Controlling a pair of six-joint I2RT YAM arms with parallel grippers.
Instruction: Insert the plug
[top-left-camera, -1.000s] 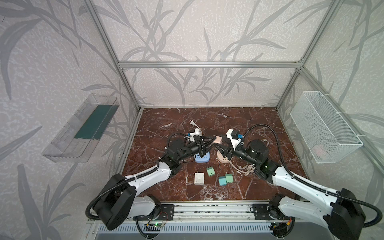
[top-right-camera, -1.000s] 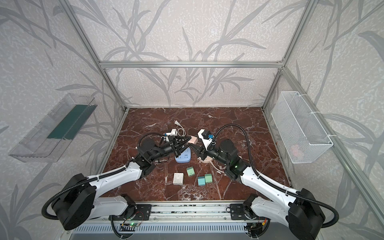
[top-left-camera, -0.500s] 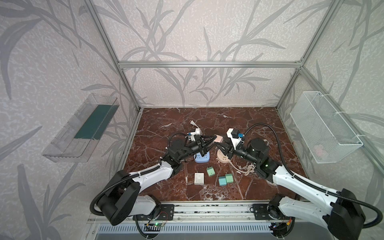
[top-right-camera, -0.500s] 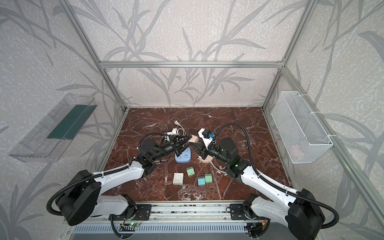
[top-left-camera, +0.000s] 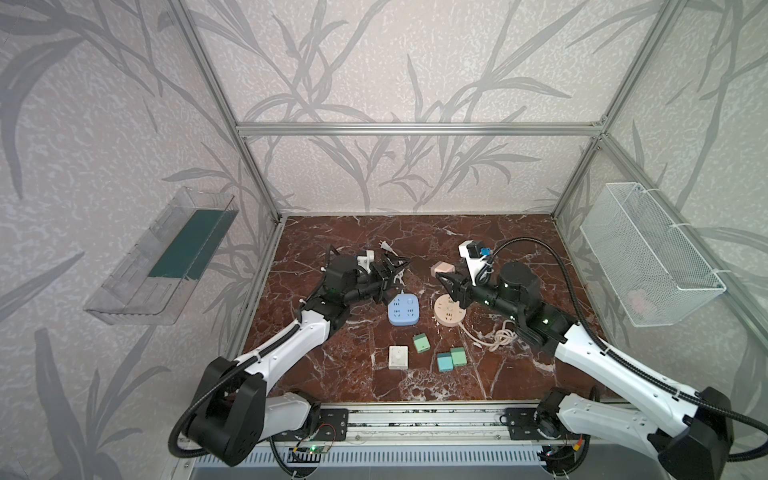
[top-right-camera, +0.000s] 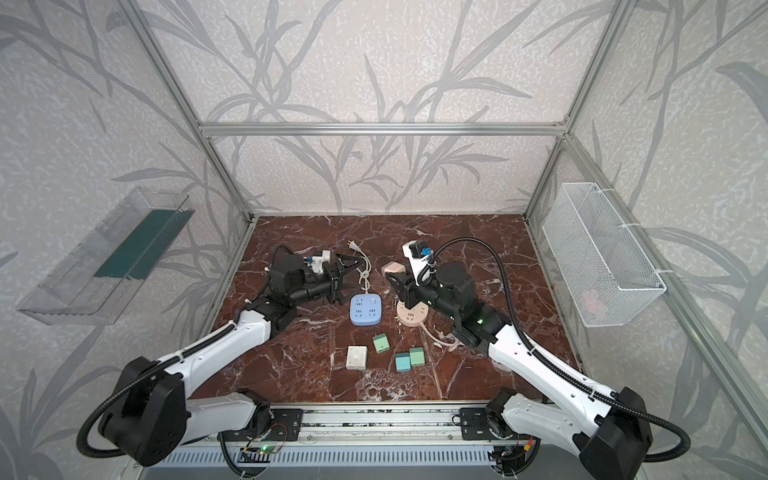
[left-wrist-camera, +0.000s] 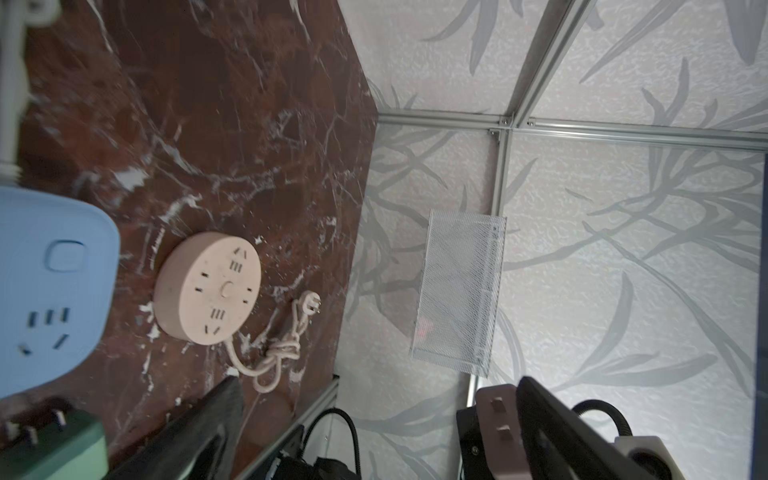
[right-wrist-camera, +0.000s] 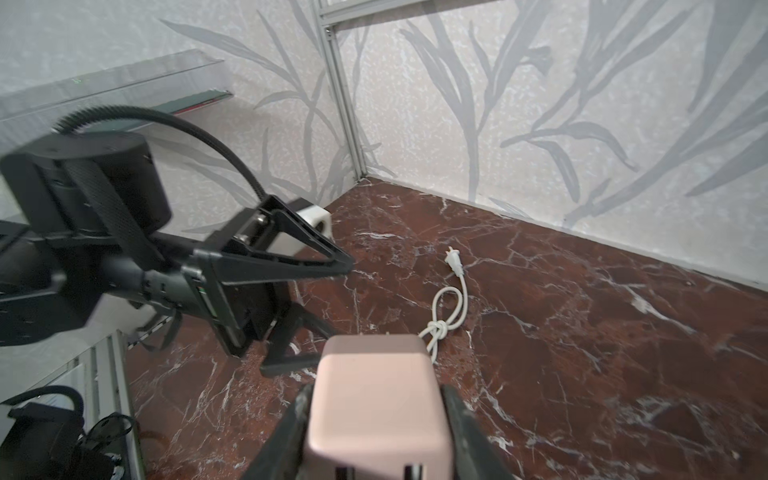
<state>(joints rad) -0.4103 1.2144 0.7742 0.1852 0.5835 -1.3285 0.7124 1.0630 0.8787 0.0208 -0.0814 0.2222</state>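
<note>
The plug is a pale pink cube (right-wrist-camera: 378, 399), and my right gripper (right-wrist-camera: 376, 428) is shut on it, one dark finger on each side. In both top views the pink plug (top-left-camera: 440, 269) (top-right-camera: 392, 268) hangs above the table, behind the round pink socket strip (top-left-camera: 449, 311) (top-right-camera: 411, 313). My left gripper (top-left-camera: 390, 282) (top-right-camera: 341, 282) stands open and empty, a short way left of the plug, behind the blue square socket strip (top-left-camera: 403, 308). In the left wrist view the left gripper (left-wrist-camera: 374, 436) is wide open; the round strip (left-wrist-camera: 208, 289) lies beyond it.
Two green cubes (top-left-camera: 420, 343) (top-left-camera: 458, 356), a teal one (top-left-camera: 444, 362) and a white one (top-left-camera: 398, 357) lie near the front. A knotted white cord (right-wrist-camera: 446, 309) lies behind the blue strip. A wire basket (top-left-camera: 648, 253) hangs on the right wall, a clear shelf (top-left-camera: 166, 257) on the left.
My left gripper, shut on the pink plug a second ago, has opened and drawn back to the left. The right gripper has closed on the plug and now holds it alone.
</note>
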